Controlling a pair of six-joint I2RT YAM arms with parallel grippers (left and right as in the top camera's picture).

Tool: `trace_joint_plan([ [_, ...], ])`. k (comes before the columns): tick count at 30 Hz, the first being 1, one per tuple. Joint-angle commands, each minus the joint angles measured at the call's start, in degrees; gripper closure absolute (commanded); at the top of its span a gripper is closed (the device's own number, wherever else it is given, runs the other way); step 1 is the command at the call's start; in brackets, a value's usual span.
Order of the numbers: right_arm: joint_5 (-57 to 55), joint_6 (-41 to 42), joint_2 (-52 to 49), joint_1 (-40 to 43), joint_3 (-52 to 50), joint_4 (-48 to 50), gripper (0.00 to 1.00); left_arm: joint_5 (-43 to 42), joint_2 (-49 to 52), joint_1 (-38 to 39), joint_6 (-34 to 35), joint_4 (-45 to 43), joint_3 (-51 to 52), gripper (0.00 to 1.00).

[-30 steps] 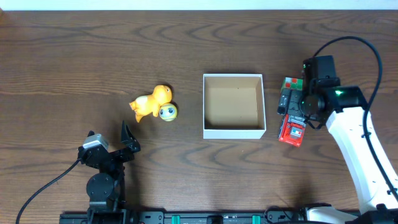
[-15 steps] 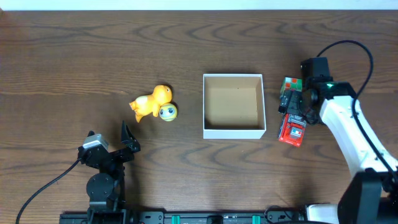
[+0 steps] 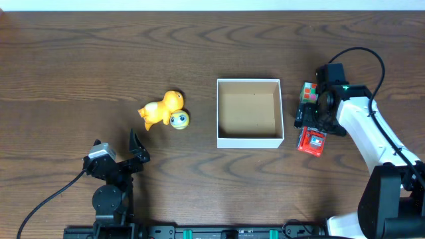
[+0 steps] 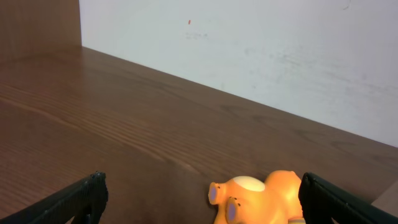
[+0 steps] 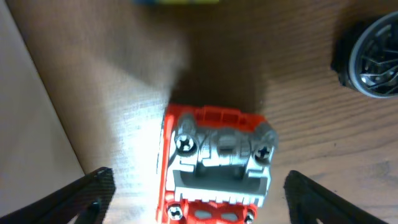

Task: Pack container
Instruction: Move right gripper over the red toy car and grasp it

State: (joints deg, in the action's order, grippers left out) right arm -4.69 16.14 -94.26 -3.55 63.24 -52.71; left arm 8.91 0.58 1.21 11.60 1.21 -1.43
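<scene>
The container (image 3: 250, 141) sat near the middle of the desk (image 3: 80, 60), upright, with its tan cardboard floor bare.

To its right, the right gripper (image 3: 311, 123) hung low over a cluster of toys just beside the container's right wall. The right wrist view showed the gripper (image 5: 199, 177) spread wide, its fingers (image 5: 84, 196) on either side of a red toy vehicle with a grey screwed plate (image 5: 214, 155). The fingers stood apart from the toy's sides and held nothing. The pale container wall (image 5: 25, 124) ran close along the left of that toy, leaving a narrow strip of desk between them. A dark spoked wheel (image 5: 373, 56) lay near the toy on the other side. From overhead, the red toy (image 3: 312, 142) poked out below the wrist, and a green, multicoloured block (image 3: 308, 91) lay just above it, partly hidden by the arm.

Well to the left of the container lay an orange figure (image 3: 161, 109) touching a small yellow ball with an eye (image 3: 178, 119). The left gripper (image 3: 118, 147) sat near the front edge of the desk, below the figure. It was fully open and empty, and its own camera showed the figure (image 4: 261, 196) low between the fingers (image 4: 81, 196) but farther off.
</scene>
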Motion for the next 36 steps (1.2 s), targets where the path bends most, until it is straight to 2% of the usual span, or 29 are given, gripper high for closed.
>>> trace_joint_plan([
  [1, 0.6, -4.9, -0.5, 0.7, -0.3, -1.5, 0.14, 0.1, -0.3, -0.3, -1.0, 2.0, 1.2, 0.02],
  [9, 0.4, -5.7, -0.5, 2.2, -1.7, -1.5, 0.12, 0.1, -0.3, -0.3, -1.0, 2.0, 1.2, 0.02],
  [15, 0.5, -5.7, -0.5, 4.0, -6.3, 4.6, 0.08, 0.1, -0.3, -0.3, -1.0, 2.0, 1.2, 0.02],
  [26, 0.7, -5.5, -0.5, 4.1, -8.9, 9.6, 0.13, 0.1, -0.3, -0.3, -1.0, 2.0, 1.2, 0.02],
  [36, 2.4, -4.0, -0.5, 4.1, -8.6, 10.7, 0.46, 0.1, -0.3, -0.3, -1.0, 2.0, 1.2, 0.02],
])
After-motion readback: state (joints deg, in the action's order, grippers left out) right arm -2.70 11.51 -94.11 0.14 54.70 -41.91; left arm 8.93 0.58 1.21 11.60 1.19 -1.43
